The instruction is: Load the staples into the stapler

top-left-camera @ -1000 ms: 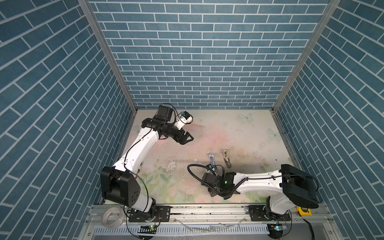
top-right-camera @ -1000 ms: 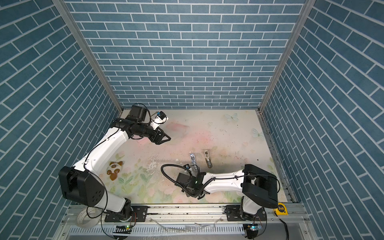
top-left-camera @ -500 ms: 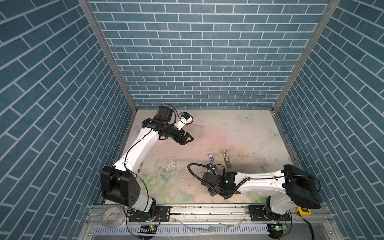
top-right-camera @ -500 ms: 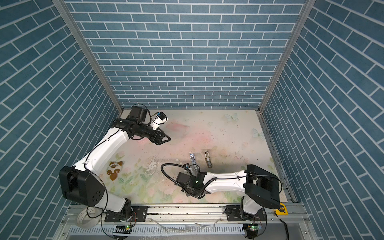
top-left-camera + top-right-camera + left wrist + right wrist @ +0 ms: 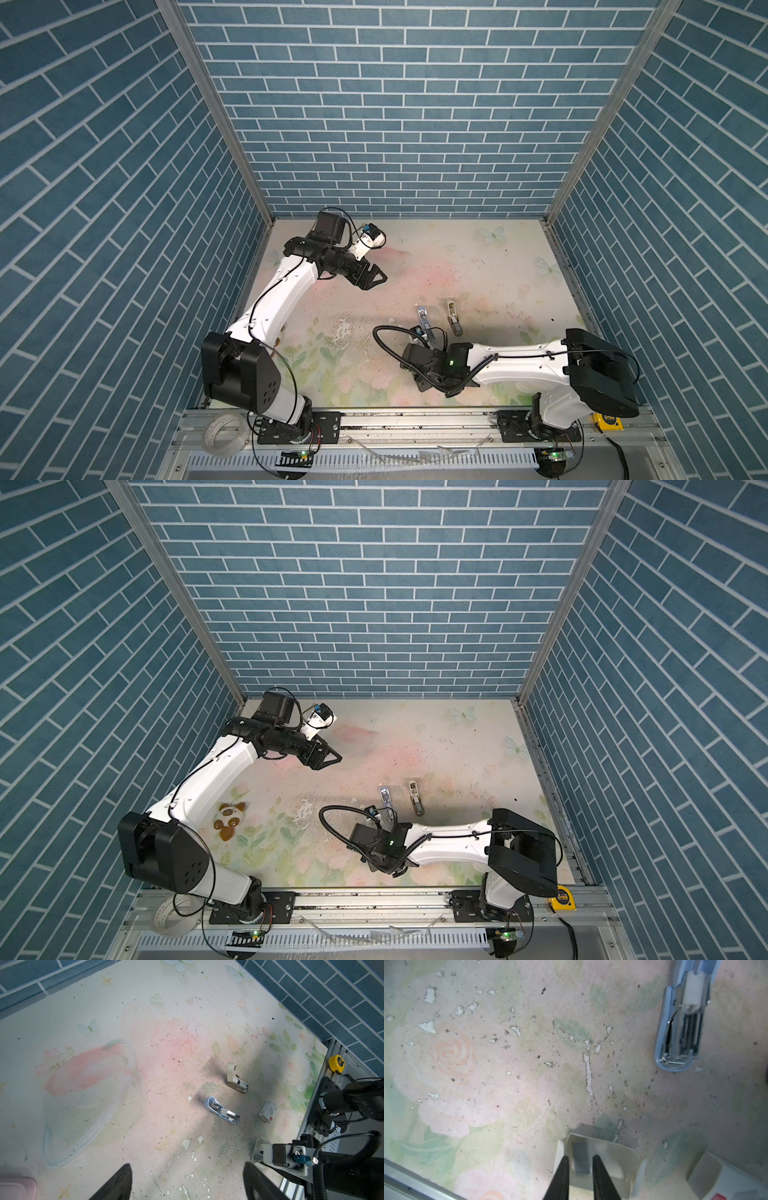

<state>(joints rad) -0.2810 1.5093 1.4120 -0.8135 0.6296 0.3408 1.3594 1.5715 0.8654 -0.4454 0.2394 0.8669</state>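
The two black fingers (image 5: 562, 1176) of the right gripper (image 5: 580, 1156) stand only a little apart, one on each side of a short dark-grey metal strip of staples (image 5: 580, 1163). I see a thin gap on both sides, so it seems that nothing is gripped.

The strip lies flat in a small white cardboard tray (image 5: 616, 1159) that surrounds the fingertips. I think the tray keeps the strip from sliding when the fingers close on it. Close beside the tray is a white cardboard sleeve with a red mark (image 5: 726, 1184).

Ahead of the fingertips, well apart, lies a light blue plastic stapler (image 5: 683, 1022). Its metal channel is turned upward, ready to receive the strip. Near it lies a beige plastic stapler (image 5: 236, 1080), also opened.

The left gripper (image 5: 376, 277) hangs far from all this, above the table. Its fingers (image 5: 120, 1184) are wide apart and empty; probably it is kept out of the way.

The table (image 5: 467, 1084) has a pale print of roses and butterflies, much worn, with white flakes and dark specks. Blue brick-pattern walls (image 5: 395, 124) close it on three sides. A yellow tape measure (image 5: 609, 422) sits on the front rail.
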